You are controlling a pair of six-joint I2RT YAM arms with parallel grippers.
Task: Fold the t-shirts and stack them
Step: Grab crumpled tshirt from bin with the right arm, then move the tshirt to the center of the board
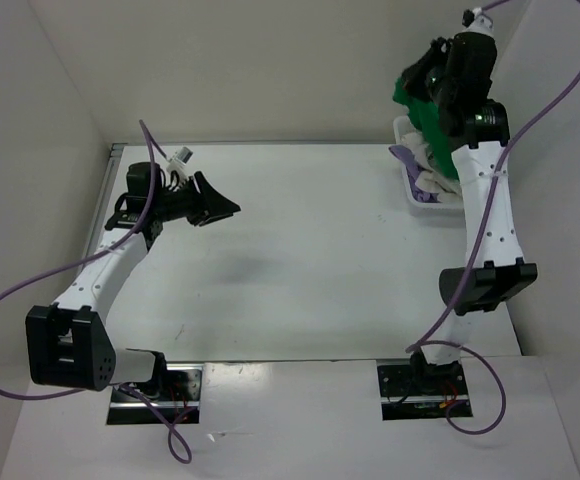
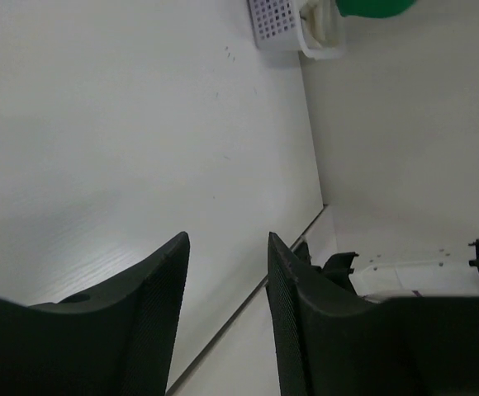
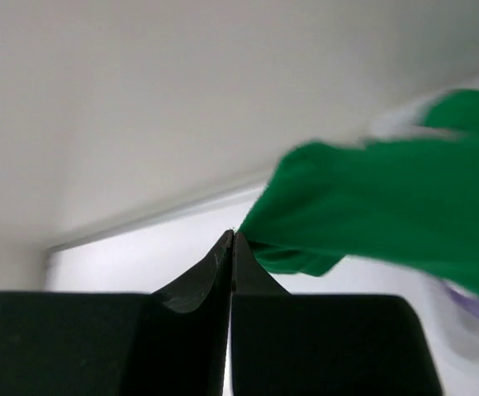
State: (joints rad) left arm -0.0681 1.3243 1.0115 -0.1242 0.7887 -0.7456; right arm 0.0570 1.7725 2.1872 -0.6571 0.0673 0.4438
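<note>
Your right fingers (image 3: 202,280) are pinched shut on an edge of the green t-shirt (image 3: 372,206), holding it above the basket (image 1: 418,198), likely to clear the white t-shirt (image 1: 438,182) and lavender t-shirt (image 1: 402,155) lying inside. Your left fingers (image 2: 161,280), half-parted and empty, hover over the counter (image 1: 310,250) well left of the basket.

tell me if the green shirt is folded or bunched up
Bunched up, not folded: the green shirt hangs in loose crumpled folds from the shut right end effector, over the basket.
</note>
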